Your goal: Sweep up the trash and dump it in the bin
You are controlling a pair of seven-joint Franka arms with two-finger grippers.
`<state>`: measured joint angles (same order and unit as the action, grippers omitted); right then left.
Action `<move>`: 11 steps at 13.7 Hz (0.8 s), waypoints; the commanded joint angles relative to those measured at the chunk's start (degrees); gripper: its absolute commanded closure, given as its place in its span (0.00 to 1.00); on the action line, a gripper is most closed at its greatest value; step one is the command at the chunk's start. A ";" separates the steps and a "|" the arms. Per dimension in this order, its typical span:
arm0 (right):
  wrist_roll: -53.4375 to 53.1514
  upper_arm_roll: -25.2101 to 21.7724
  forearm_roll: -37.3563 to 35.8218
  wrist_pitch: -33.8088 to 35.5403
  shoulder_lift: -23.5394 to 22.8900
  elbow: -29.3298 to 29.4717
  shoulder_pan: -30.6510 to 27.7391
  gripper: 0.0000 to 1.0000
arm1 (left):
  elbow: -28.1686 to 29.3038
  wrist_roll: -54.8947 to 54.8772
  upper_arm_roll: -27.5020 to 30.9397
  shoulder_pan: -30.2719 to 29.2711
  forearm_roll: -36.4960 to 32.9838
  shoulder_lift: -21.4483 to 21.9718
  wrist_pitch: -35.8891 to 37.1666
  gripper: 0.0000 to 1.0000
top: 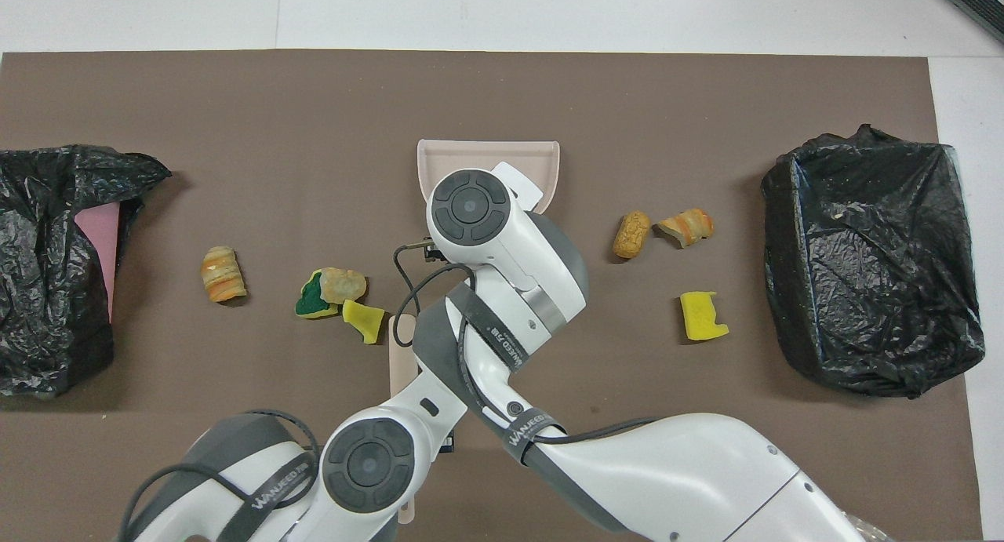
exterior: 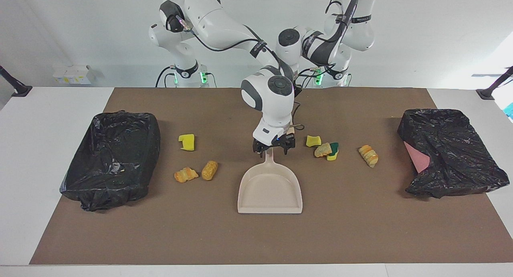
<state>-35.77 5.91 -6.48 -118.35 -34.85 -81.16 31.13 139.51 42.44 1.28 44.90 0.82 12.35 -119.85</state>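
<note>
Stage shown: take-up of the beige dustpan [exterior: 270, 191], before any sweeping. The right tool [exterior: 273, 148] is lowered over the dustpan handle [exterior: 270, 158] with its fingers spread wide, one on either side of the handle; whether contact is made cannot be told. The left tool is hidden by the arms in both views, so its state cannot be told; a beige strip [top: 400, 365], perhaps a brush handle, is seen at that arm. All seven pieces of trash are lying loose on the counter [exterior: 256, 237], none in the pan. Toward the right arm's end from the right tool, well apart, are found a yellow sponge chunk [exterior: 186, 142] and two pastry bits [exterior: 185, 174] [exterior: 209, 170]. Toward the left arm's end, near the right tool, are found a second yellow chunk [exterior: 313, 140], a pastry bit [exterior: 322, 149] touching a green-and-yellow sponge piece [exterior: 333, 150], and a croissant piece [exterior: 368, 155]. A black-lined bin [exterior: 112, 160] [exterior: 449, 156] is set at each end of the counter. The next move is judged to call for the fingers to be closed squarely on the handle, so that the pan does not swivel when lifted.
</note>
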 commanded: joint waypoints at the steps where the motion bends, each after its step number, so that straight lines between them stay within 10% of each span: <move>1: -2.64 0.25 -0.64 -1.36 1.53 -2.94 -0.28 0.09 | 4.28 -1.92 -0.40 -4.63 -1.17 6.62 2.68 1.00; 3: -2.64 0.25 -0.73 -1.01 1.80 -3.04 -0.28 0.39 | 4.02 -1.92 -0.40 -10.06 -1.35 9.43 4.09 1.00; 5: -1.42 0.25 -1.16 -0.05 2.41 -3.04 -0.37 0.99 | 3.41 -1.92 -0.40 -13.60 -1.35 9.97 5.33 1.00; 11: 2.98 0.25 -0.64 7.24 8.65 -4.88 -1.60 1.00 | 3.32 -3.32 -0.40 -26.85 -1.53 8.04 0.24 1.00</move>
<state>-34.72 5.63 -6.49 -112.02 -29.23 -82.91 30.44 141.73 40.49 1.41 22.49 -0.03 20.36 -117.01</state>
